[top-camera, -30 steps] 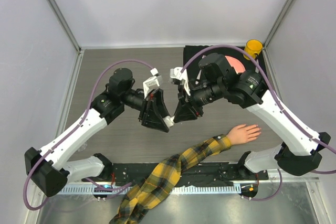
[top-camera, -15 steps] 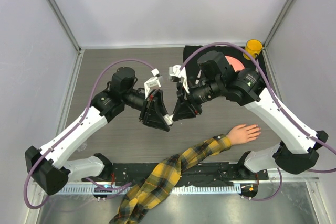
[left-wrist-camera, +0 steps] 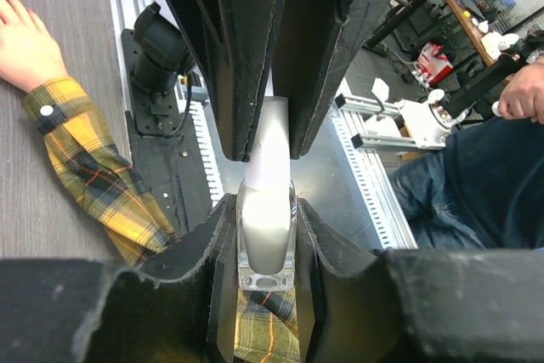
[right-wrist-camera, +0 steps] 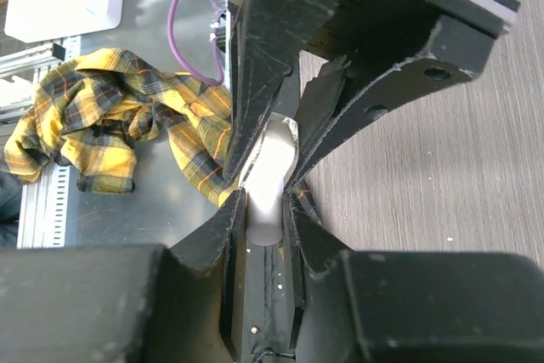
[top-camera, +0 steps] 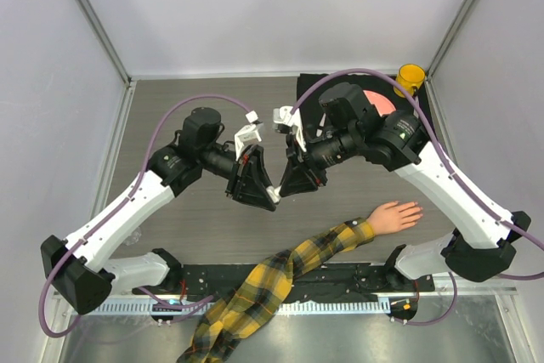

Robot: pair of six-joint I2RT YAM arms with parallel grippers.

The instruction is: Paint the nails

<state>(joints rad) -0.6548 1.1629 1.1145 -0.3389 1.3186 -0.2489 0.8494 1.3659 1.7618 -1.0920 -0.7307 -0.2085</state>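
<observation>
Nails (top-camera: pixel 418 207) well apart from bottle (left-wrist-camera: pixel 266 218), toward right.

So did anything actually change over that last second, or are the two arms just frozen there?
Yes, a little. The right hand drifted slightly leftward in the overhead view, and the left hand hardly shifted. Nothing was let go: the left hand has just clamped onto the little bottle, the right hand stays on its white cap. The fake hand, plaid sleeve and yellow cup have not moved.
</observation>
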